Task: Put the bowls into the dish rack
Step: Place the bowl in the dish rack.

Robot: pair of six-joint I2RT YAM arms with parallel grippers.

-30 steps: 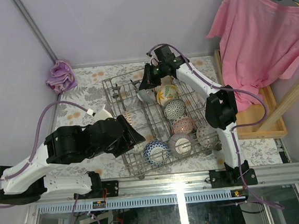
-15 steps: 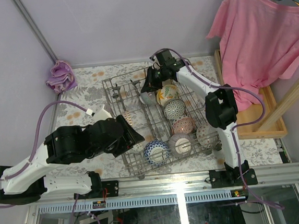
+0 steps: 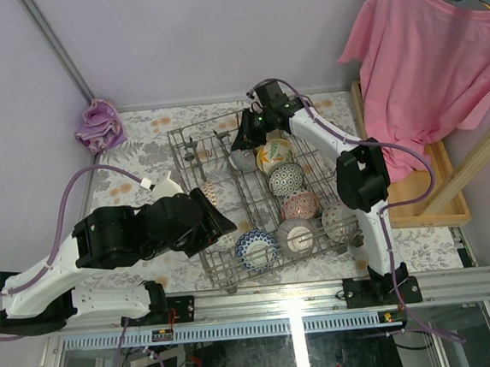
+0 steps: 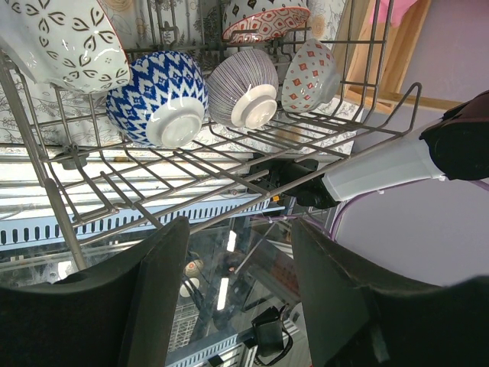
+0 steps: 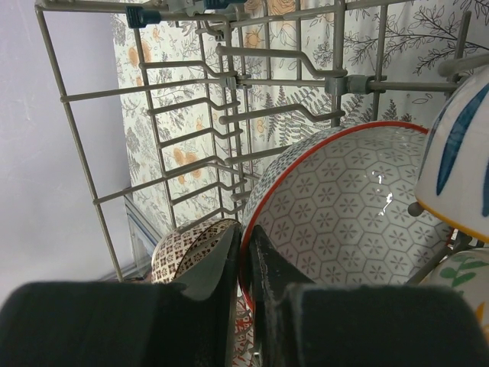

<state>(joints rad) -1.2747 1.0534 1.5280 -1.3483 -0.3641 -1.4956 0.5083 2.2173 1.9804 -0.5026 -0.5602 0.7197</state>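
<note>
The grey wire dish rack (image 3: 191,137) stands mid-table and holds several bowls. My right gripper (image 3: 243,141) is inside its far end, shut on the rim of a grey hexagon-patterned bowl with a red rim (image 5: 344,214), which also shows in the top view (image 3: 241,158). A brown-patterned bowl (image 5: 191,248) sits just left of my fingers. My left gripper (image 3: 218,222) is open and empty at the rack's near-left side. Its view shows a blue bowl (image 4: 164,99), a striped grey bowl (image 4: 244,88) and a red-dotted bowl (image 4: 309,73) on the rack wires (image 4: 229,183).
A purple cloth (image 3: 98,123) lies at the table's back left corner. A pink shirt (image 3: 423,56) hangs at the right above a wooden tray (image 3: 439,196). The rack's upright tines (image 5: 229,115) stand behind the held bowl. The floral tablecloth (image 3: 132,172) lies left of the rack.
My right gripper has lowered slightly toward the near side into the rack's far end with the bowl. The left arm has not moved.
</note>
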